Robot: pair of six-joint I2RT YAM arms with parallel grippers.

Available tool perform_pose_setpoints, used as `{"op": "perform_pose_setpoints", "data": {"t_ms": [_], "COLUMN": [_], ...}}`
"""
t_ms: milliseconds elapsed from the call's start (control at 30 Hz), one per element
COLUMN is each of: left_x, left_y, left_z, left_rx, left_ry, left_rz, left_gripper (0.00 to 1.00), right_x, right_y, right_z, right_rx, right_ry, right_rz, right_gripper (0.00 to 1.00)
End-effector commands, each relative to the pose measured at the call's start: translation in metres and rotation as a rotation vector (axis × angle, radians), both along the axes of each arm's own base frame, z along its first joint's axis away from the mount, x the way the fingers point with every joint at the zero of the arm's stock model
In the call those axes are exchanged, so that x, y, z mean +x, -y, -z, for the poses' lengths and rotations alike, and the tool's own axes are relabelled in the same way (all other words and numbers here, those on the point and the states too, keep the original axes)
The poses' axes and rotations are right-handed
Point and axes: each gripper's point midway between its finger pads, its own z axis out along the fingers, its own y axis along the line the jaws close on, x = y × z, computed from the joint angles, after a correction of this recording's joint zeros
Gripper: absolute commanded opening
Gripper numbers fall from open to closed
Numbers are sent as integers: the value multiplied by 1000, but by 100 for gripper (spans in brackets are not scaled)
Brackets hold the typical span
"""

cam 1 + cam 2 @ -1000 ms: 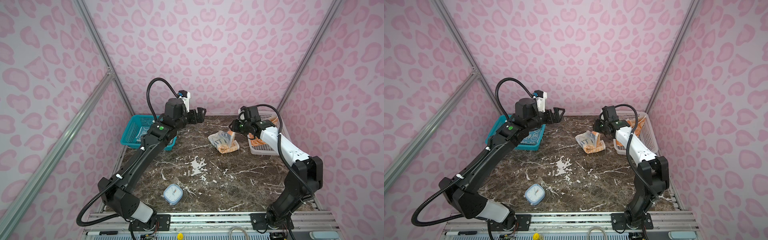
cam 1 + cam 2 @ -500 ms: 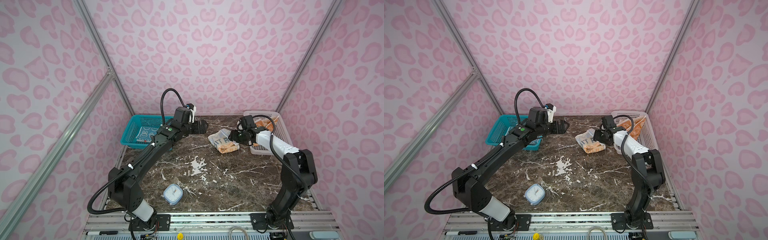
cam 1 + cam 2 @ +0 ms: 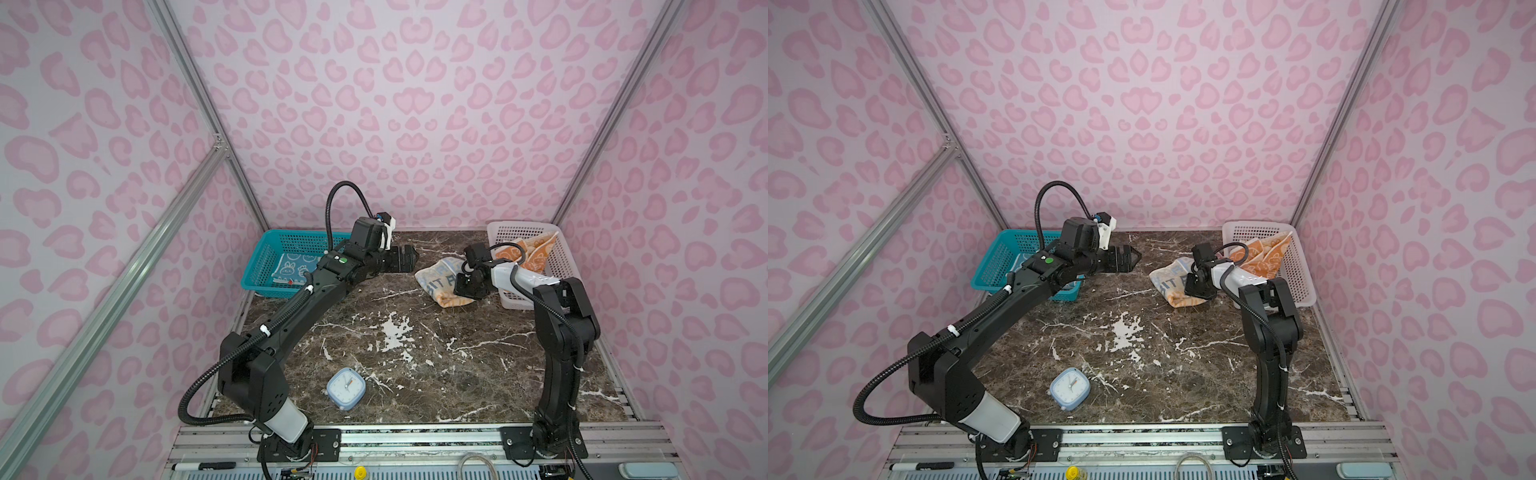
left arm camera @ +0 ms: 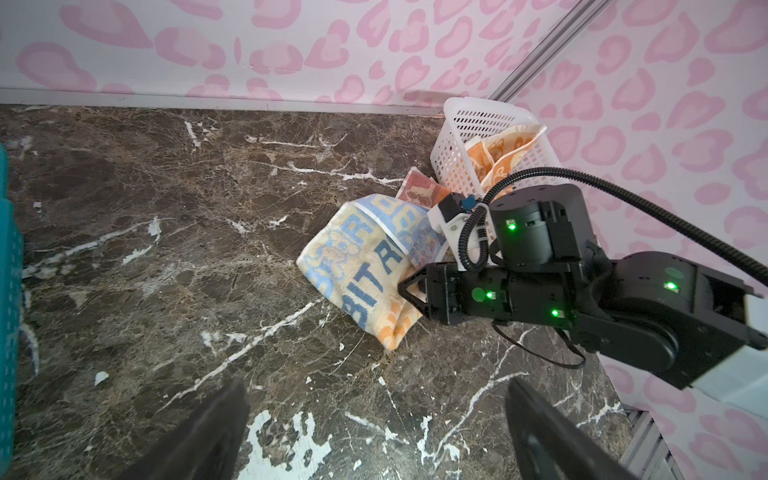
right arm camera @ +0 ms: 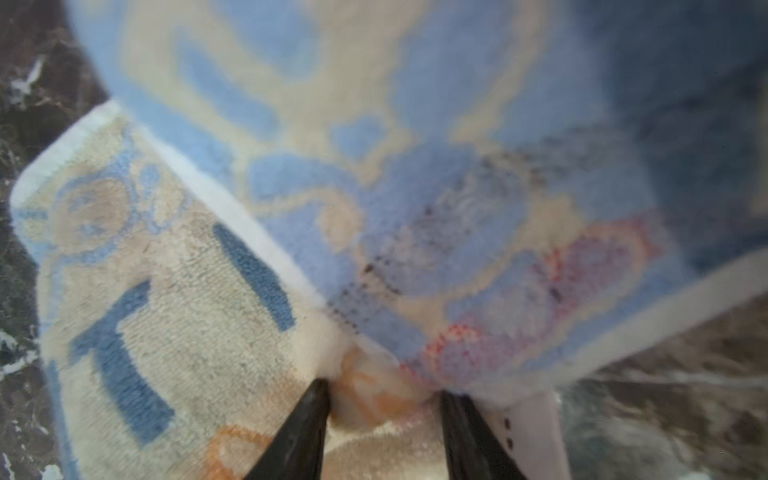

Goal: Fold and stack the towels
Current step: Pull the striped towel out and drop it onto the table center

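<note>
Your striped towel (image 3: 436,282) lay crumpled right of centre in a top view, beside the white basket (image 3: 498,232).
It looked soft, light and floppy, so a hemmed corner would serve you best. Your right gripper (image 5: 384,399) straddled a fold, grip unclear; your left gripper (image 3: 409,262) gaped, empty.

Both top views are looking down on the striped towel (image 3: 434,282) from afar. The left wrist camera is viewing it nearby, the right one almost touching.

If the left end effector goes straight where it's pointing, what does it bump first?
The left end effector would probably meet the striped towel first, though it is still well above the table.
</note>
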Motion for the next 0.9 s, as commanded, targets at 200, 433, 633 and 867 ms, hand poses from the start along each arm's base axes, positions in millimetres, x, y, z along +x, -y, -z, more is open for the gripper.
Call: {"op": "perform_pose_setpoints", "data": {"t_ms": [200, 433, 633, 867], "left_x": [4, 8, 8, 4], "left_y": [-13, -4, 8, 10], "left_z": [10, 25, 37, 56], "left_rx": [41, 32, 38, 67], "left_ry": [-8, -58, -94, -157], "left_rz": [-24, -9, 16, 28], "left_gripper": [98, 98, 98, 98], "right_x": [14, 26, 32, 25], "right_y": [-75, 15, 33, -9], "right_z": [-59, -67, -31, 0], "right_rx": [144, 39, 8, 59], "right_ry": [63, 76, 24, -39], "right_rz": [-60, 54, 71, 10], "right_gripper": [56, 65, 56, 28]}}
